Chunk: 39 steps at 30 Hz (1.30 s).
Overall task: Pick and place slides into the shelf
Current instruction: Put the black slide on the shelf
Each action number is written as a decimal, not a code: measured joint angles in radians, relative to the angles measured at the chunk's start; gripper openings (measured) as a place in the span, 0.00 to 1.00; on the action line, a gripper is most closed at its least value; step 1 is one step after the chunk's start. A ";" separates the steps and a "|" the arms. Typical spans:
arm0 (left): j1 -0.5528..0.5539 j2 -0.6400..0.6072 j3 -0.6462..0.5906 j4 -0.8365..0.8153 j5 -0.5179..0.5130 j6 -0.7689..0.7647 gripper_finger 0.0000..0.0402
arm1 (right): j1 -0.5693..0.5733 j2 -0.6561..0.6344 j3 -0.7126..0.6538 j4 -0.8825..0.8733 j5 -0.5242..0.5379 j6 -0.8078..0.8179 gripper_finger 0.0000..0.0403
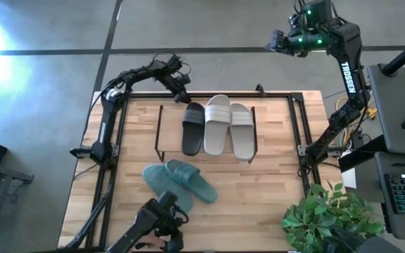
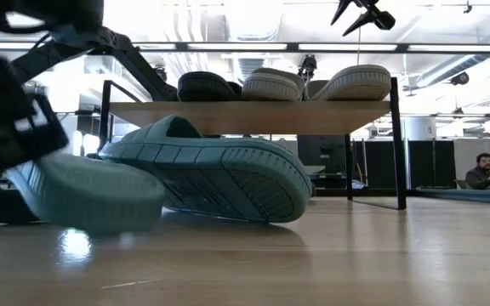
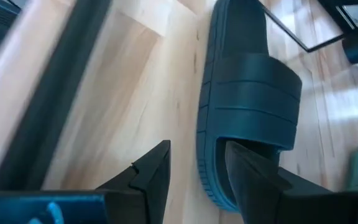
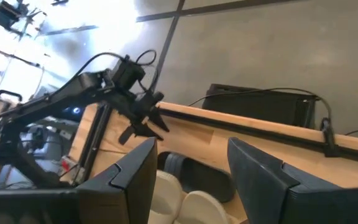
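Observation:
The shelf (image 1: 162, 133) stands mid-table and carries three slides on its wooden top: a black slide (image 1: 193, 128) and a white pair (image 1: 217, 124), (image 1: 241, 131). The teal pair (image 1: 178, 182) lies on the table in front of the shelf, one slide overlapping the other, their soles facing the low view (image 2: 219, 174). My left gripper (image 1: 182, 90) is open just past the shelf's far edge, above the black slide's far end (image 3: 247, 93). One of its fingers (image 3: 250, 171) shows over the slide's end. My right gripper (image 1: 273, 41) is open and raised high beyond the table's far right. The second black slide does not plainly show.
A dark arm-like fixture (image 1: 153, 223) sits at the table's near edge and fills the left of the low view (image 2: 11, 127). A potted plant (image 1: 332, 214) stands at the near right corner. The black table frame (image 1: 297, 119) borders the board. A person (image 2: 483, 170) sits far behind.

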 joint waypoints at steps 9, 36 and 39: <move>-0.008 0.026 0.017 -0.022 -0.037 -0.005 0.35 | 0.000 0.001 0.000 0.001 0.039 -0.034 0.46; -0.139 0.023 -0.017 -0.048 -0.067 0.045 0.34 | 0.000 0.001 -0.001 -0.062 0.047 -0.041 0.46; -0.145 0.023 -0.017 -0.046 -0.086 0.050 0.34 | 0.000 0.000 0.000 -0.064 0.043 -0.026 0.46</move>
